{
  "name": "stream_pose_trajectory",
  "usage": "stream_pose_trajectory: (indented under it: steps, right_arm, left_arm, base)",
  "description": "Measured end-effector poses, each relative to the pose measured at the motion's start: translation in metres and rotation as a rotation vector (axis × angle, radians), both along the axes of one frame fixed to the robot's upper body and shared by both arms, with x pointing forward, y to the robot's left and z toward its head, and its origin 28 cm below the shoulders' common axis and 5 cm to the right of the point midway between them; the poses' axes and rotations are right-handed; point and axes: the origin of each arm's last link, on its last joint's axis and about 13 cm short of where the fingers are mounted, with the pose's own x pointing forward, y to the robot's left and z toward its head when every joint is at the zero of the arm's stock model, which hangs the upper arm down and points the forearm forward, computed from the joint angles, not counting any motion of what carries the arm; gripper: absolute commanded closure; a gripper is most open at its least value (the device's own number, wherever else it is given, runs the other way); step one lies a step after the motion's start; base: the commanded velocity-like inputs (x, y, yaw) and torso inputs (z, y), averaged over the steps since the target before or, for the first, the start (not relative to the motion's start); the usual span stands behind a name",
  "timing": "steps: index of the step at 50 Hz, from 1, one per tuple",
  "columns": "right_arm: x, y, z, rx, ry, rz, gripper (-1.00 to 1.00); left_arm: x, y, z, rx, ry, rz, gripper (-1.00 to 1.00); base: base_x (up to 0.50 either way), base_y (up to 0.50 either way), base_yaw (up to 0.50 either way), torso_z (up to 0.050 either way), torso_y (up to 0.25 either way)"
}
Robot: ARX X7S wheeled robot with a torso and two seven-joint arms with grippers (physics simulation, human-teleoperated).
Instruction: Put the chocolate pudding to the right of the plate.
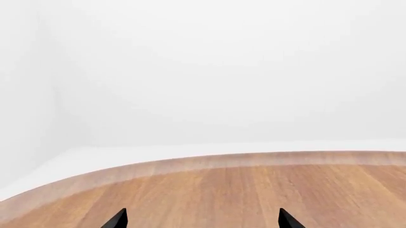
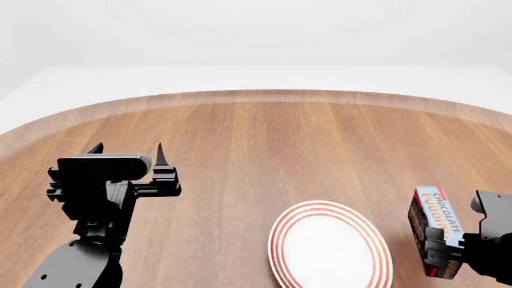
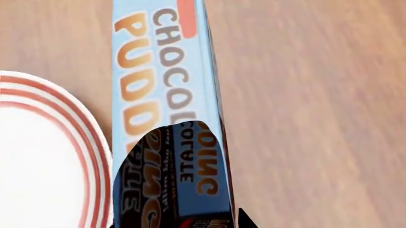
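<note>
Pudding [image 2: 436,225] held to the right of the plate [image 2: 276,255], right gripper [image 2: 448,255] pinching its lower sides; whether it rests on the table is unclear. Left gripper [image 2: 128,153] idle, fingers spread. Judged light, stiff carton, crushable; side grip suits.

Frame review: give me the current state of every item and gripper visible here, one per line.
chocolate pudding: on its side, clamped in the right gripper, right of the plate, apart from it.
plate: flat on the table, nothing on it.
right gripper: shut on the carton.
left gripper: open, holding nothing.
table: wooden, bearing the plate.
</note>
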Motion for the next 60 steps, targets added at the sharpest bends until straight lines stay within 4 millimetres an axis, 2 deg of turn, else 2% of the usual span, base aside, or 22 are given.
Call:
stream_pose_trajectory:
  steps: [18, 19, 38, 43, 53, 60]
  right_arm:
    - [0.002, -0.005, -0.020, 0.000, 0.034, -0.014, 1.00]
    - [0.002, -0.005, -0.020, 0.000, 0.034, -0.014, -1.00]
    - [0.008, -0.005, -0.011, -0.005, -0.001, -0.005, -1.00]
    - [0.012, -0.004, 0.007, -0.027, -0.052, -0.001, -1.00]
    - [0.017, 0.001, 0.063, -0.068, -0.215, 0.009, -1.00]
    - [0.018, 0.009, 0.086, -0.078, -0.295, 0.044, -1.00]
  left_arm:
    - [0.000, 0.000, 0.000, 0.002, 0.000, -0.001, -1.00]
    - [0.000, 0.000, 0.000, 0.002, 0.000, -0.001, -1.00]
    - [0.000, 0.000, 0.000, 0.004, 0.001, 0.000, -1.00]
    - [0.000, 0.000, 0.000, 0.005, 0.001, 0.001, -1.00]
    - [0.000, 0.000, 0.001, 0.007, 0.000, 0.000, -1.00]
    - [0.001, -0.001, 0.003, 0.009, -0.001, -0.001, -1.00]
  base:
    - [0.00, 0.00, 0.00, 0.000, 0.000]
    - [0.00, 0.00, 0.00, 0.000, 0.000]
    - [0.00, 0.00, 0.00, 0.000, 0.000]
    - [0.00, 0.00, 0.00, 0.000, 0.000]
    - [0.00, 0.00, 0.00, 0.000, 0.000]
    - [0.00, 0.00, 0.00, 0.000, 0.000]
